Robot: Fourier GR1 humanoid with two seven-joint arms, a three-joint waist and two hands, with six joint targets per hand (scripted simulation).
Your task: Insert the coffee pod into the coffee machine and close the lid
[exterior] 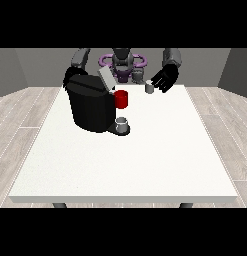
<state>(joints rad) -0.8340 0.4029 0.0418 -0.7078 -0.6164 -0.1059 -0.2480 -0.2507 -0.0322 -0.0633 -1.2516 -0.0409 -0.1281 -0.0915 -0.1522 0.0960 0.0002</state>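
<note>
**Pod at the fingertips, lid up**

The hand at the view's right (165,78) hangs just above the table's (120,160) far edge, well to the right of the machine (90,104). Its fingers are spread and only a little bent. The pod (149,88), a small grey cylinder standing upright with its long axis vertical, sits at their tips; whether they touch or pinch it I cannot tell.

The machine's lid (106,79) is raised, tilted back. A red part (122,99) juts from the machine's right side, with a grey cup (122,123) on the base below.

The hand at the view's left (70,75) is mostly hidden behind the machine; its state cannot be told.
</note>
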